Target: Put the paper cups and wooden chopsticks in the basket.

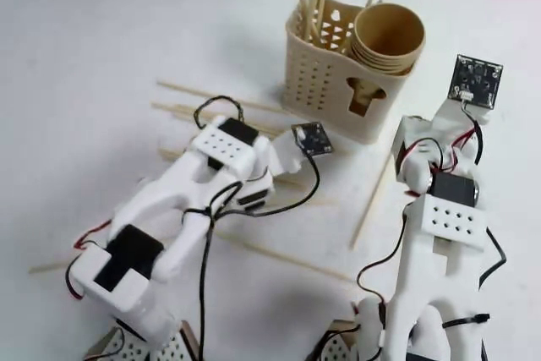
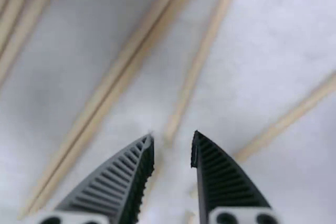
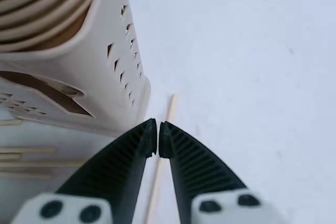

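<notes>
Left gripper [image 2: 172, 141], black ribbed fingers [image 2: 128, 177] spread apart over the white tabletop [image 2: 273, 35]. One pale wooden chopstick [image 2: 199, 61] ends right between the tips, and a side-by-side pair of chopsticks [image 2: 121, 77] lies just beside it.

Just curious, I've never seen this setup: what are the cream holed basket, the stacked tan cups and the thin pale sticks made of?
The cream perforated basket looks like moulded plastic: smooth, faintly shiny, with cut-out holes. The stacked tan cups seem matte paper, with thin layered rims. The thin pale chopsticks look like bare wood, matte and straight, though no grain shows.
</notes>
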{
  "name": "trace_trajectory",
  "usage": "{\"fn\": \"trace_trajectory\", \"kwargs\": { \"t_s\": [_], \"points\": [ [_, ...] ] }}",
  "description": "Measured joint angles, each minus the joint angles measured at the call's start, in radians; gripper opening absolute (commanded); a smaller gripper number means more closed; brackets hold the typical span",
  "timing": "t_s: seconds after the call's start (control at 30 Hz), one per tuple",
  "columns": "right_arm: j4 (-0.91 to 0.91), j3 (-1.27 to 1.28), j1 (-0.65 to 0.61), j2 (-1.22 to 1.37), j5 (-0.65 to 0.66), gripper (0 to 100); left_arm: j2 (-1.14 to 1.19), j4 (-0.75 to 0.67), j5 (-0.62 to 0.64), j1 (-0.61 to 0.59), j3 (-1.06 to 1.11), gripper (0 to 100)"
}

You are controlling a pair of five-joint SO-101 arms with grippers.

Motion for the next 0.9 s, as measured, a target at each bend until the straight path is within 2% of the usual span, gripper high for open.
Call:
{"fn": "trace_trajectory", "kwargs": {
  "t_s": [0.27,0.37,0.47,0.73,0.9],
  "points": [
    [0.000,0.000,0.000,0.000,0.000,2.5,-0.003,0.055,0.009,0.064,0.011,14],
    [0.000,0.000,0.000,0.000,0.000,2.5,-0.064,0.055,0.041,0.110,0.078,15],
    [0.000,0.000,0.000,0.000,0.000,2.5,-0.169,0.055,0.060,0.173,0.161,20],
    [0.000,0.000,0.000,0.000,0.000,2.5,-0.255,-0.089,0.097,0.212,0.307,20],
    [0.000,0.000,0.000,0.000,0.000,2.5,-0.129,-0.135,0.100,0.212,0.295,12]
  ]
}}
